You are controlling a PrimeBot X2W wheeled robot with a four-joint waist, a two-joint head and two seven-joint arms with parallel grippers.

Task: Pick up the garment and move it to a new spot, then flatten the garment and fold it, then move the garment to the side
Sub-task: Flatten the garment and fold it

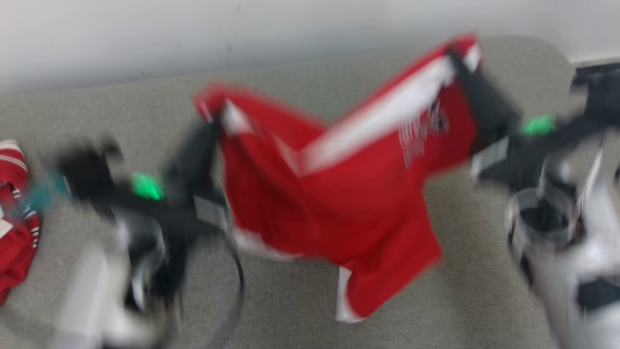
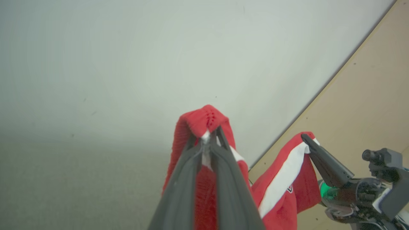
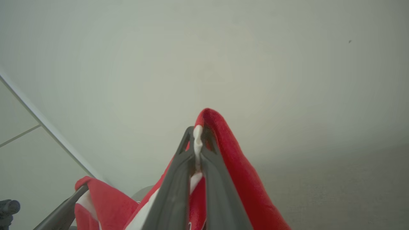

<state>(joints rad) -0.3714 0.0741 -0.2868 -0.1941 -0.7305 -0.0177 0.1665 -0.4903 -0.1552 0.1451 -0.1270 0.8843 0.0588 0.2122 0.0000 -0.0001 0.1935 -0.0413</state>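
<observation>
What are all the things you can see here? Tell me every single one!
held garment: one, red with a white stripe, hanging between the two hands above the table
other garment: one, red with white stripes, bunched on the table at the far left
table: one, grey, below the garments
wall: one, white, behind the table
left hand: one, dark fingers, shut on one top edge of the held garment
right hand: one, dark fingers, shut on the other top edge, higher up in the head view
forearms: two, pale, at the lower left and lower right of the head view
</observation>
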